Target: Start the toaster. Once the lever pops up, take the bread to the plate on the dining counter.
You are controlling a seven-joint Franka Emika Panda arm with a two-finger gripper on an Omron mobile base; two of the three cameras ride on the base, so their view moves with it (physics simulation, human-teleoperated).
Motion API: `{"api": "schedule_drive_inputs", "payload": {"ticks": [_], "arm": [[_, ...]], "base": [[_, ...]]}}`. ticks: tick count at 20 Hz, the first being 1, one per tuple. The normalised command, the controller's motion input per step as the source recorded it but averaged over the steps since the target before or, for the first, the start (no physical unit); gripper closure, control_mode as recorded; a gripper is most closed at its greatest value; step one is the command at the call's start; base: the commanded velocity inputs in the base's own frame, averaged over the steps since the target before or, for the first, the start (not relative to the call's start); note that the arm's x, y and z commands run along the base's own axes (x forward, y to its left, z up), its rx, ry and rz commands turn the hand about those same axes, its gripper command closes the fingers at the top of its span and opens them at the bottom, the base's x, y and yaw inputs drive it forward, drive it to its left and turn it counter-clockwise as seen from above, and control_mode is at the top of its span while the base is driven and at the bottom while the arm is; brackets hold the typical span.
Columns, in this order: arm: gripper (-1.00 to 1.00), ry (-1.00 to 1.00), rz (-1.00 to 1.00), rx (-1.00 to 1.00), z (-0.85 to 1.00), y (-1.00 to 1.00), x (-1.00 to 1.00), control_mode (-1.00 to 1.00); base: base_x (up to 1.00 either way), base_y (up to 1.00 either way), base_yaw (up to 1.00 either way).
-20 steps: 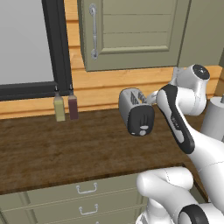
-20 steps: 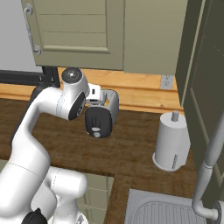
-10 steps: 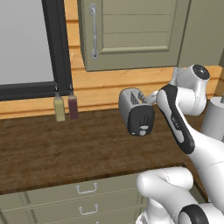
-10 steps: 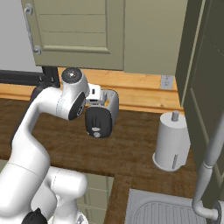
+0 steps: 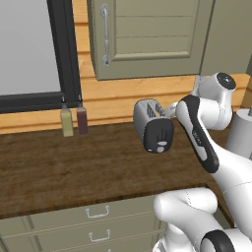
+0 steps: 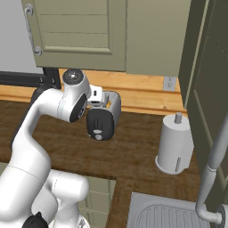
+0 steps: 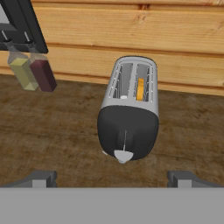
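The brown wood counter (image 5: pixel 74 172) runs along the wooden wall, with cabinet doors above and drawers under its front edge. The toaster (image 7: pixel 129 113) stands near the back edge of this counter, close to the wall, with its black end panel turned toward the front edge. Two small bottles (image 5: pixel 72 118) stand at the back edge, well apart from the toaster toward the window side, and a grey canister (image 6: pixel 174 144) stands on the other side, near the sink corner. In one top slot of the toaster the bread (image 7: pixel 140 89) shows as a thin orange-brown edge. The lever (image 7: pixel 123 155) is a small pale tab low on the black panel. The gripper (image 7: pixel 111 178) has its two fingertips wide apart and holds nothing; it hovers in front of the toaster, and the black panel with the lever lies just ahead, between the two tips. The risk from here seems to be the small lever: if a finger comes down a little to one side, it may slip off the tab or push the light toaster back against the wall, and the toaster would not start.
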Motion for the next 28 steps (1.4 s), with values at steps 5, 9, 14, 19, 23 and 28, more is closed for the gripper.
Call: {"api": "schedule_drive_inputs", "payload": {"ticks": [5, 9, 14, 19, 23, 28], "arm": [[-1.00, 0.00, 0.00, 0.00, 0.00, 0.00, 0.00, -1.00], [-1.00, 0.00, 0.00, 0.00, 0.00, 0.00, 0.00, -1.00], [-1.00, 0.00, 0.00, 0.00, 0.00, 0.00, 0.00, -1.00], [-1.00, 0.00, 0.00, 0.00, 0.00, 0.00, 0.00, -1.00], [-1.00, 0.00, 0.00, 0.00, 0.00, 0.00, 0.00, -1.00], [-1.00, 0.00, 0.00, 0.00, 0.00, 0.00, 0.00, -1.00]], "base": [[0.00, 0.00, 0.00], [0.00, 0.00, 0.00], [0.00, 0.00, 0.00], [0.00, 0.00, 0.00], [0.00, 0.00, 0.00], [0.00, 0.00, 0.00]]}}
